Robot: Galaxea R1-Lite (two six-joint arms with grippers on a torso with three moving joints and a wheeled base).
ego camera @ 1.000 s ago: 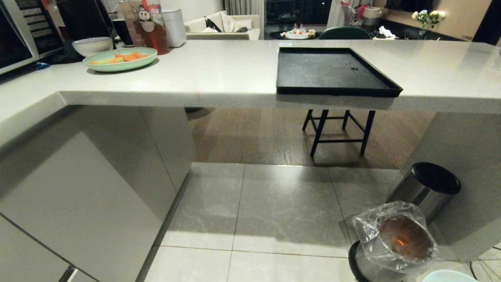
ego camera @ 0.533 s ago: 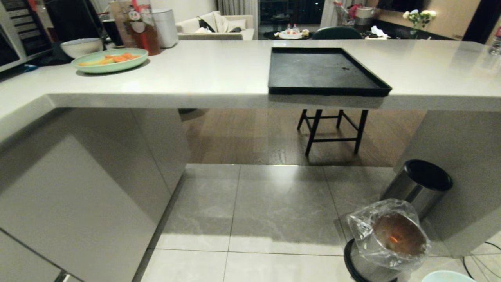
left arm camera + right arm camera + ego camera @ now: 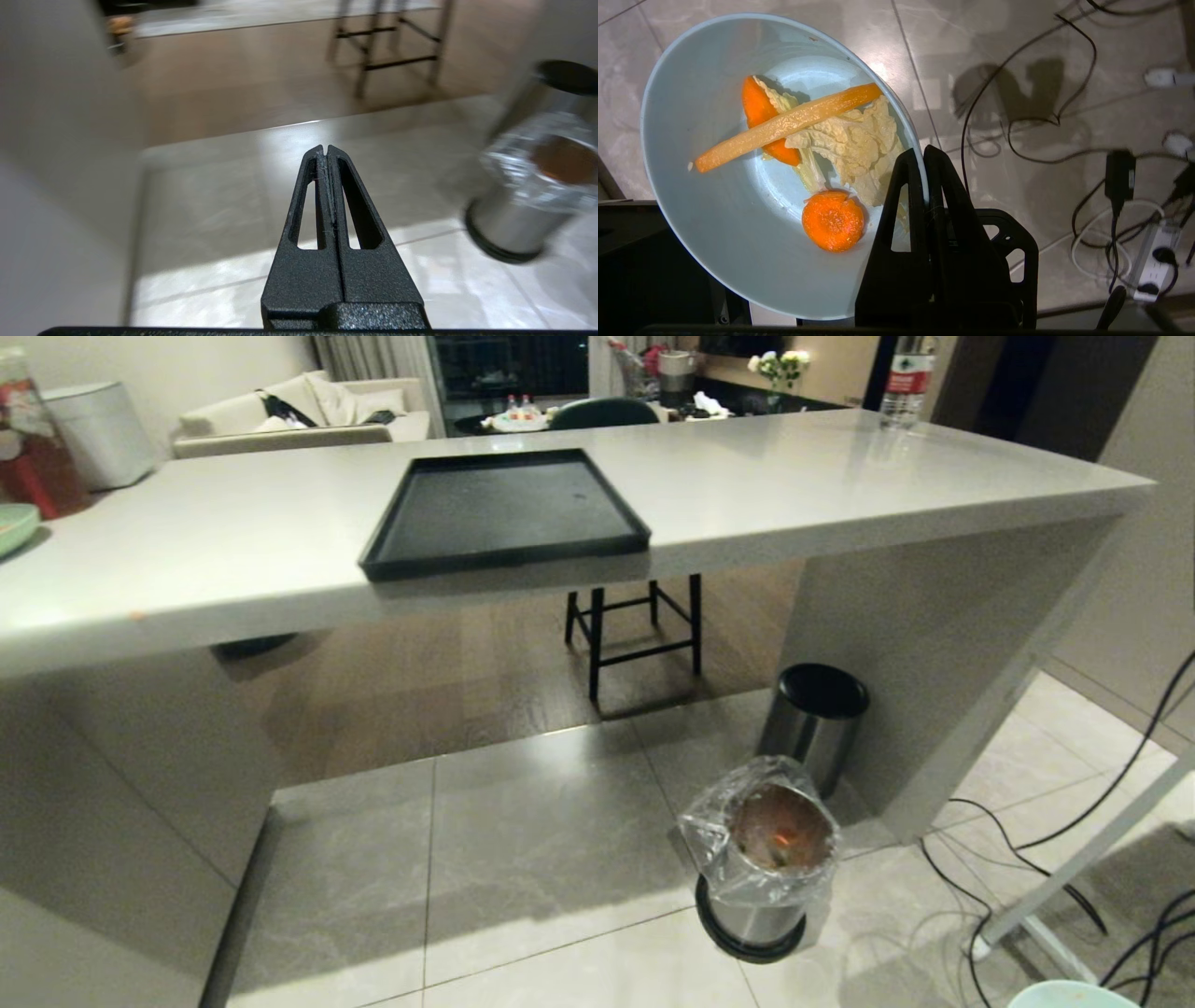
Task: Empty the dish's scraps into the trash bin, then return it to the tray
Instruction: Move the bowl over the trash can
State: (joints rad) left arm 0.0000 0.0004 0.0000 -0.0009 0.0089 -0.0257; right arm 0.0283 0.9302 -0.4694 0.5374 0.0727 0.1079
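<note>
My right gripper (image 3: pixel 921 156) is shut on the rim of the dish (image 3: pixel 714 224), a pale-blue bowl held level above the floor tiles. Inside lie the scraps (image 3: pixel 817 140): orange carrot pieces and pale yellow leaf. In the head view only the dish's edge (image 3: pixel 1069 995) shows at the bottom right corner. The trash bin (image 3: pixel 761 854), steel with a clear bag liner, stands on the floor left of the dish; it also shows in the left wrist view (image 3: pixel 532 196). The black tray (image 3: pixel 504 513) lies empty on the counter's near edge. My left gripper (image 3: pixel 325 148) hangs shut and empty over the tiles.
A steel bin with a black lid (image 3: pixel 817 719) stands behind the trash bin, against the counter's end panel (image 3: pixel 934 644). Black cables (image 3: pixel 1074 840) and a white leg (image 3: pixel 1083 859) cross the floor at right. A stool (image 3: pixel 635 625) stands under the counter. A power strip (image 3: pixel 1153 261) lies on the floor right of the dish.
The whole head view has swung to the right: tray, counter and bins have slid left in the picture, and the cables at right have come into view. The dish's edge stays at the bottom right.
</note>
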